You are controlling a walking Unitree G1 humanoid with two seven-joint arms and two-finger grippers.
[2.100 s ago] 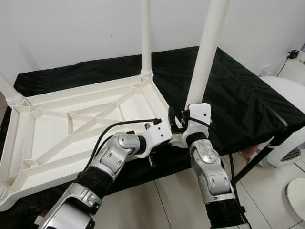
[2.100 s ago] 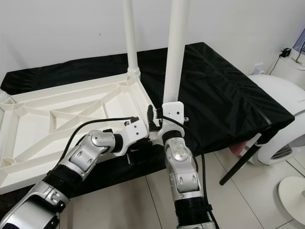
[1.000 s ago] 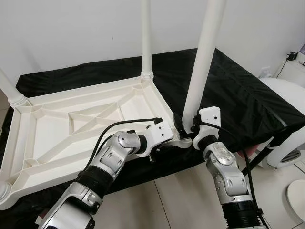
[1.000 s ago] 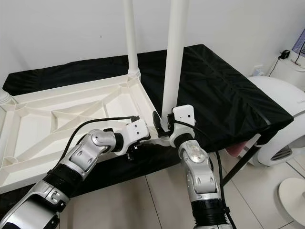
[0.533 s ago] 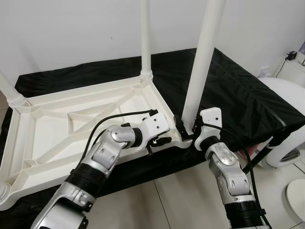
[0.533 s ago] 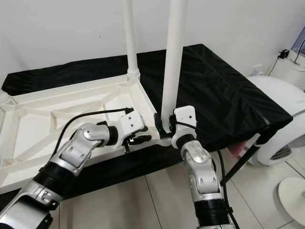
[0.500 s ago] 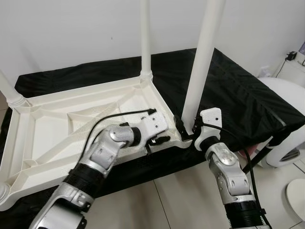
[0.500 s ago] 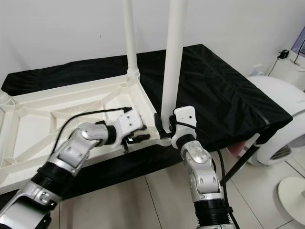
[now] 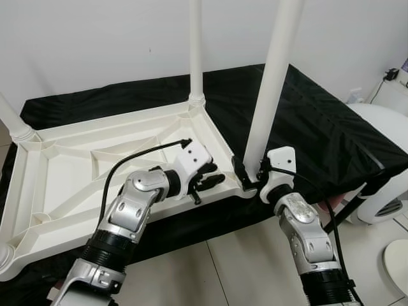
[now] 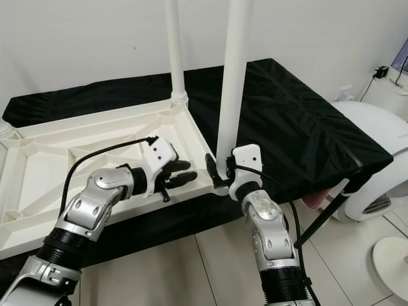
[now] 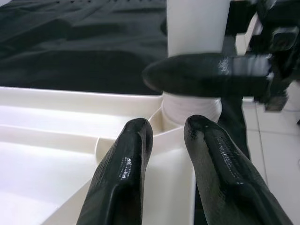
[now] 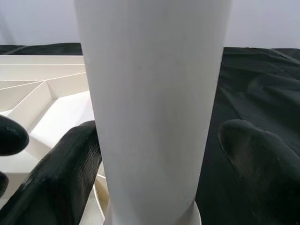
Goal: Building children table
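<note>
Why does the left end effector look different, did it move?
Yes. The left end effector has risen and turned, and now hovers over the tabletop, beside the leg.

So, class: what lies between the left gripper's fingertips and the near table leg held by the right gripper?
Only the tabletop's bare white rim and a black finger of the right gripper, in the left eye view, between left gripper and leg.
</note>
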